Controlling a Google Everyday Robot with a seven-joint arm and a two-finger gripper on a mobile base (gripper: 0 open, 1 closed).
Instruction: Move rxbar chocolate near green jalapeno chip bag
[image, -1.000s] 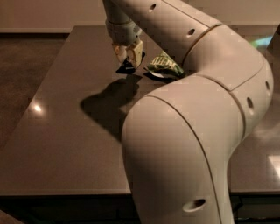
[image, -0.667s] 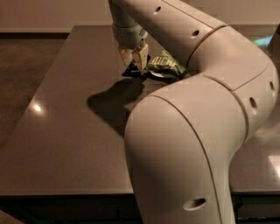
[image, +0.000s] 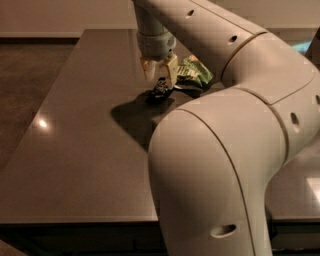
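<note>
The rxbar chocolate (image: 161, 90), a small black wrapper with white lettering, lies on the dark table (image: 85, 125) just left of the green jalapeno chip bag (image: 193, 73). The bag is crinkled and green, and the arm hides part of it. My gripper (image: 160, 74) hangs straight above the bar, pointing down. Its fingers (image: 149, 70) stand apart, with the bar just below the tips and not clamped between them.
My large white arm (image: 235, 150) fills the right and front of the view and hides the table's right side. The table's left edge (image: 50, 95) drops to a dark floor. A bright reflection (image: 40, 123) shows on the left.
The gripper moved right towards the chip bag with the bar in it. The fingers have opened and the bar now lies on the table below them, beside the bag.
</note>
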